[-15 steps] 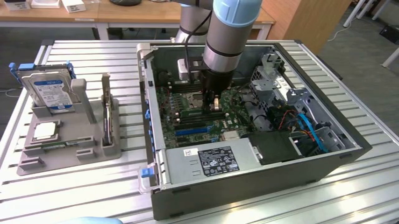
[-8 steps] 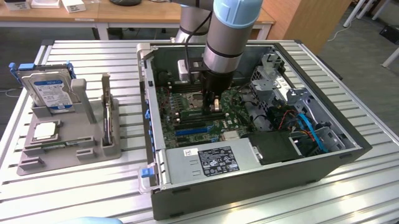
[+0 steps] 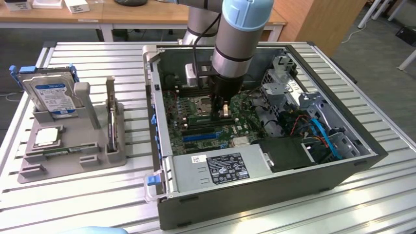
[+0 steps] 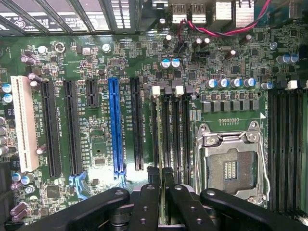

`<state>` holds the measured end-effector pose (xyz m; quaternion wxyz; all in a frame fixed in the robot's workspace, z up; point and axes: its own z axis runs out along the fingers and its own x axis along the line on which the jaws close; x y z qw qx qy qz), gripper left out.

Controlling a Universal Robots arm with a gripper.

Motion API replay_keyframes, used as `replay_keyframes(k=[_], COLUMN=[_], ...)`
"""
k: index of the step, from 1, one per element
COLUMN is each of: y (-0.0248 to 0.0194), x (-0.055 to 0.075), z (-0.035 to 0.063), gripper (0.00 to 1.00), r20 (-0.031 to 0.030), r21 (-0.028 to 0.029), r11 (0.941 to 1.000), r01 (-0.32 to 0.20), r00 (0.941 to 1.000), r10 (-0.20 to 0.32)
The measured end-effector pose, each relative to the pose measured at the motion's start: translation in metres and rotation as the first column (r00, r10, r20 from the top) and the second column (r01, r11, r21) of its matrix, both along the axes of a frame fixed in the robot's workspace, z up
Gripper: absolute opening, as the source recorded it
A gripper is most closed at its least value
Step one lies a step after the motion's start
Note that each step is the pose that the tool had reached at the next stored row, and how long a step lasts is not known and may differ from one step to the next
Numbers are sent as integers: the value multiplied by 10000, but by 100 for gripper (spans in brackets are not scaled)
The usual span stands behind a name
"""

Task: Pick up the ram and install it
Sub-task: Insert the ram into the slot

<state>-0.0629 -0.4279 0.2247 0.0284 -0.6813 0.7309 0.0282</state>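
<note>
**A:** Where's the ram?

**B:** As far as I can tell it's pinched edge-on in the gripper (image 3: 224, 111), low over the motherboard (image 3: 195, 124) inside the case (image 3: 260, 207). In the exterior view the CPU socket (image 3: 198, 105) is at 9 o'clock of the gripper and the blue slot (image 3: 198, 137) at 7 o'clock. In the wrist view the ram (image 4: 161, 197) is a thin sliver lined up with the memory slots (image 4: 171, 130). I'm not fully sure it's the stick.

**A:** Claw?

**B:** Narrow, nearly closed. The fingers (image 4: 150, 202) sit on either side of that sliver.

**A:** Handling?

**B:** My read is light, stiff, thin and brittle, with fragile chips and contacts. Grip the flat faces mid-length near the top edge, off the contact edge. The board is smooth, so it may tilt or slip under push. Keep it square to the slot.
</note>
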Motion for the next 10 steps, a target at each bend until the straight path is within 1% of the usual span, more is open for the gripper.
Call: replay_keyframes(k=[10], y=[0], x=[0], z=[-17], gripper=[13], r20=[1], r21=[2], r11=[10000], r01=[0], r00=[10000], r10=[0])
